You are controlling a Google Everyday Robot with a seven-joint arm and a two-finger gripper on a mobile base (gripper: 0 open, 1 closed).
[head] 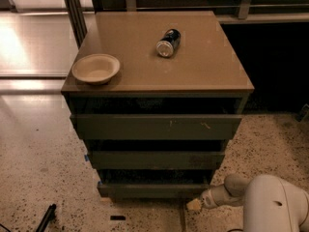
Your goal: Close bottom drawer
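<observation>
Speckled floor (38,168), white arm (270,207) reaching low, pincer (194,205) at bottom drawer (154,190) corner, grip unclear

The white arm (273,204) reaches in from the lower right, its tool (195,205) held low, pointing left.

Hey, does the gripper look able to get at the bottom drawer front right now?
Probably yes. The gripper sits low, right beside one end of the bottom drawer front, with nothing visible between them.
</observation>
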